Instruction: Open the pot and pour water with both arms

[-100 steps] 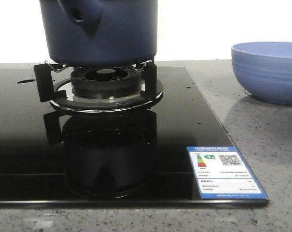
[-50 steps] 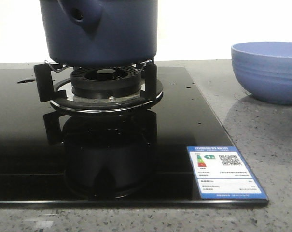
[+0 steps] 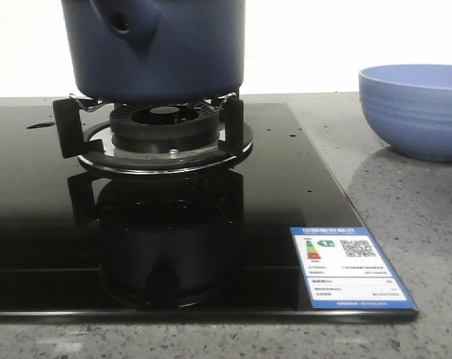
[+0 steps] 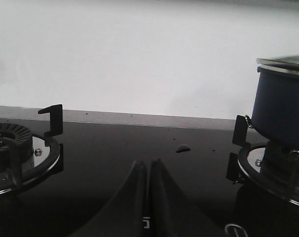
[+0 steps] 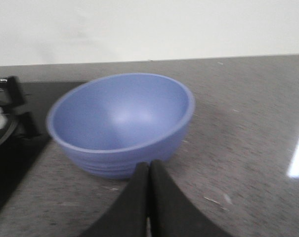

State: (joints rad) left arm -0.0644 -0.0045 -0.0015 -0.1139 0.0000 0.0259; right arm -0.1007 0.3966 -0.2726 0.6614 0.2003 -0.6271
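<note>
Grey bench, black hob | pot (image 3: 155, 48) on burner, lid on | left gripper (image 4: 148, 170) closed, empty, pot off to one side, nearer | right gripper (image 5: 149, 173) closed, facing bowl (image 5: 120, 123)

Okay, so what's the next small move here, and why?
Probably open the left gripper and move it toward the pot. Its fingers are pressed together, holding nothing, and the pot sits on the burner with its lid on.
</note>
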